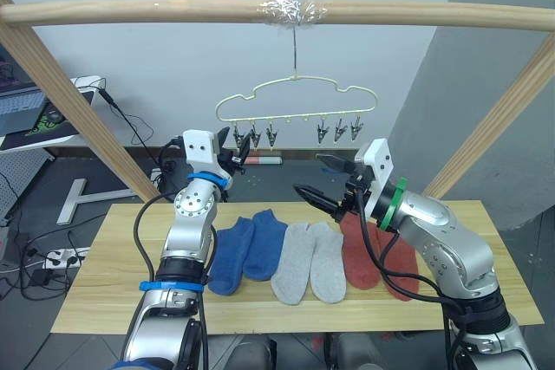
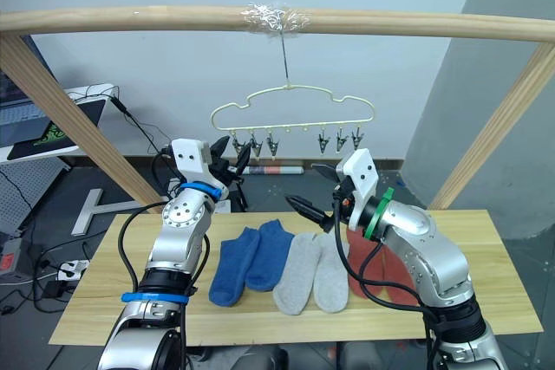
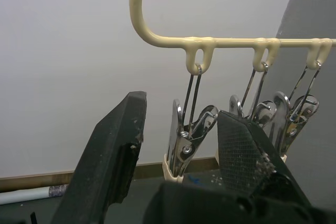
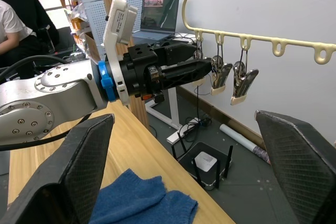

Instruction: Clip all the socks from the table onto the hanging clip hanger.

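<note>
Six socks (image 1: 295, 257) on one table (image 1: 113, 283); one clip hanger (image 1: 295, 101), six clips.

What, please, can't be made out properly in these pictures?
- Rust red socks: partly covered by the right arm in both eye views.
- Left claw: open around the end clip; contact can't be judged.
- Rightmost clip: beyond the left wrist view's edge.
</note>
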`<move>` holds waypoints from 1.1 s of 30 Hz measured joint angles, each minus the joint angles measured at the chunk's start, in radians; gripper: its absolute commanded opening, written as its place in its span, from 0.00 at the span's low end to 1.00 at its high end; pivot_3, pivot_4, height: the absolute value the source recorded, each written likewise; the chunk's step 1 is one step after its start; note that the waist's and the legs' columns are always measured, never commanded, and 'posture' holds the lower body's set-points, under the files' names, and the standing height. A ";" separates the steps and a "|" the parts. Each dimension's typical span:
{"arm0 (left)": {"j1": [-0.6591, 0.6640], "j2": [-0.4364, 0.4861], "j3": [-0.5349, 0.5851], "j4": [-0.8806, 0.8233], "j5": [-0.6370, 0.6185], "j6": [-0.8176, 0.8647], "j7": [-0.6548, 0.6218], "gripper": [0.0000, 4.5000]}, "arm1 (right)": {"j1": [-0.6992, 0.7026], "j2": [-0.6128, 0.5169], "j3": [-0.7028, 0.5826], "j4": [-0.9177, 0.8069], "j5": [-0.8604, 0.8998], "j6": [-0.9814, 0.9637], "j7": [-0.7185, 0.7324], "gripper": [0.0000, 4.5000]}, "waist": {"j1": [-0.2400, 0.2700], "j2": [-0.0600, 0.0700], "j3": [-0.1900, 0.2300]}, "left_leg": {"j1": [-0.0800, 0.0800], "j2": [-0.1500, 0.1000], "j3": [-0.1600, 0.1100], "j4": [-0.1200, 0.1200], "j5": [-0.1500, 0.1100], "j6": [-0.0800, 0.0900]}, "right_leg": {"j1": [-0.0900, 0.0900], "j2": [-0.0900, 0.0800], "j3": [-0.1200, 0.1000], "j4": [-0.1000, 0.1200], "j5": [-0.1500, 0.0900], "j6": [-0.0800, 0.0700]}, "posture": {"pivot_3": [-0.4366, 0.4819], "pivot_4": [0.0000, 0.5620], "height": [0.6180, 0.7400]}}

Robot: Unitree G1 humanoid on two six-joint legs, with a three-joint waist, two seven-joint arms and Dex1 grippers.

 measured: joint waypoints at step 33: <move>0.015 0.013 0.000 -0.048 -0.022 0.027 -0.017 0.00 | 0.049 0.001 0.005 -0.006 -0.014 -0.016 -0.005 1.00 | 0.001 0.000 0.001 | -0.004 0.000 -0.001 0.000 0.000 0.000 | -0.002 0.000 -0.001 -0.002 0.000 0.000 | 0.39 0.29 1.00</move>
